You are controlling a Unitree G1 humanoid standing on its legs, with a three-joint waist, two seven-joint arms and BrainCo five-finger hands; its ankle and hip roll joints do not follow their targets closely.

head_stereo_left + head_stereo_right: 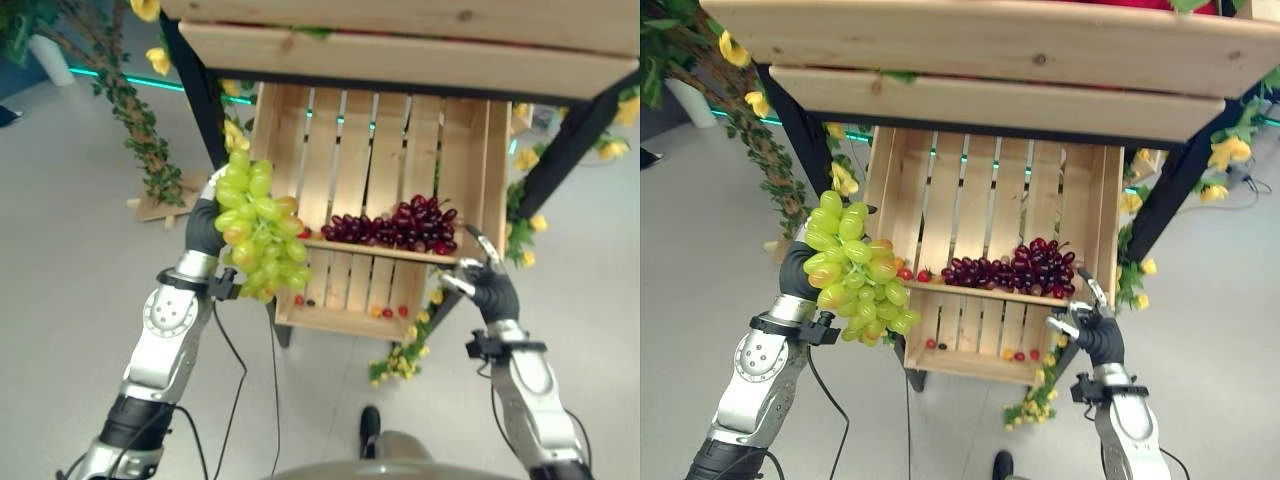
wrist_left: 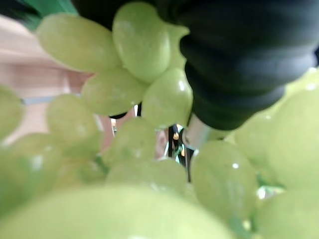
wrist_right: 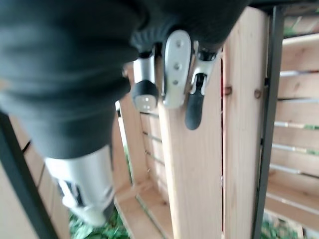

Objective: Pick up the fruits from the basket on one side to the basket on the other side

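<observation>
The left hand [image 1: 205, 228] grips a bunch of green grapes [image 1: 258, 232] hanging just left of the wooden crate [image 1: 470, 160]. The right hand [image 1: 487, 283], fingers loosely open and empty, hovers by the crate's right wall, nearer the dark grapes [image 1: 400, 225].

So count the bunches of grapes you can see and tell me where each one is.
2. The green bunch hangs from the left hand, outside the wooden crate's left wall. The dark red bunch lies on the crate's shelf. More may be hidden behind the top boards.
</observation>
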